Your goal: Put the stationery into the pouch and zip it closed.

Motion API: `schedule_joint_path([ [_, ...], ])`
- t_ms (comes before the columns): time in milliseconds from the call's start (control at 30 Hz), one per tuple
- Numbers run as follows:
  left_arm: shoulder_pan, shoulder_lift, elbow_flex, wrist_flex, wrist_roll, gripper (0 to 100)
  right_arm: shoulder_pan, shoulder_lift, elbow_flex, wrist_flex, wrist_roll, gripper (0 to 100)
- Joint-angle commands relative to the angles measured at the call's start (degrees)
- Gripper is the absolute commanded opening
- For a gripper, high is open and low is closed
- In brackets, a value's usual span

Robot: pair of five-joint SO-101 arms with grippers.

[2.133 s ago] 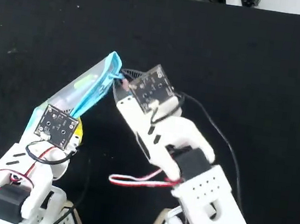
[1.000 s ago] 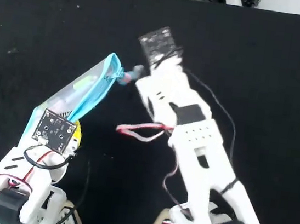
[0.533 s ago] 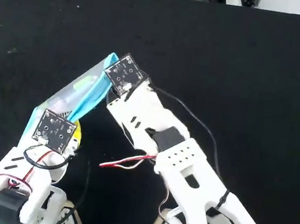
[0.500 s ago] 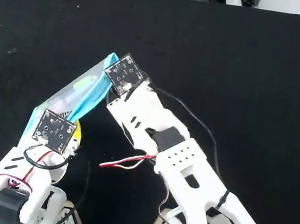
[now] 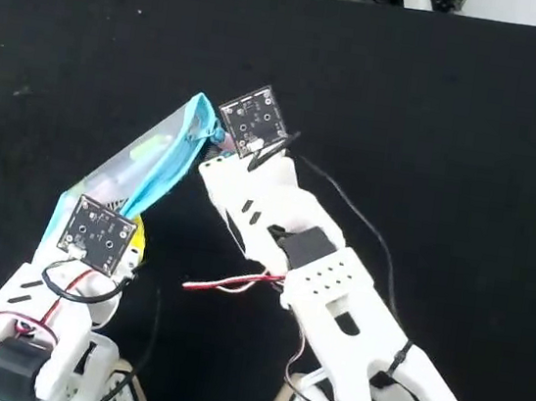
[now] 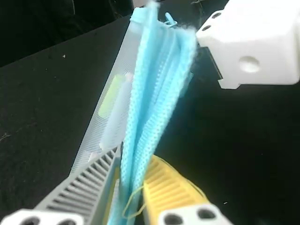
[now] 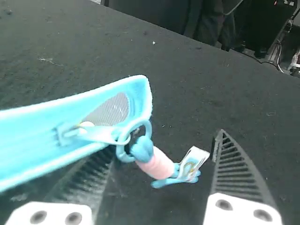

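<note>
- One table (image 5: 454, 136), covered in matt black cloth with a fine felt-like grain.
- Two arms of white moulded plastic, blocky, with loose wires: the right arm (image 5: 327, 278) stretches to the pouch's far end and the left arm (image 5: 45, 319) stands at its near end.
- One pouch (image 5: 159, 162), long and narrow, is held up off the table at a slant between the arms. It is made of sky-blue woven mesh with a translucent ribbed side panel.
- The left gripper (image 6: 133, 159) has one grey and one yellow ribbed finger, pinched tight on the pouch's near end.
- The right gripper (image 7: 164, 150) has two dark ribbed, pointed fingers spread apart, one on either side of the zipper charm and not touching it.
- Stationery in the pouch: one yellow-green stick (image 6: 111, 91) with a paler one beside it, both dim through the panel.
- One zipper pull (image 7: 93, 133) at the far end carries a blue ring, a smooth pink bead (image 7: 159, 166) and a small tag (image 7: 191, 168).
</note>
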Motion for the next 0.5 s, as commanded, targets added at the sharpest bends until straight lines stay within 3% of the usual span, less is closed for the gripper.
schedule_joint_path([
  [0, 0.04, 0.35, 0.22, 0.53, 0.09, 3, 0.79, -2.24, -0.57, -1.67, -0.44, 21.4],
  [100, 0.04, 0.35, 0.22, 0.53, 0.09, 3, 1.14, -2.24, -0.57, -1.93, -0.35, 2.2],
  [467, 0.04, 0.35, 0.31, 0.53, 0.09, 3, 7.47, -2.24, -0.75, -2.02, -0.44, 1.1],
])
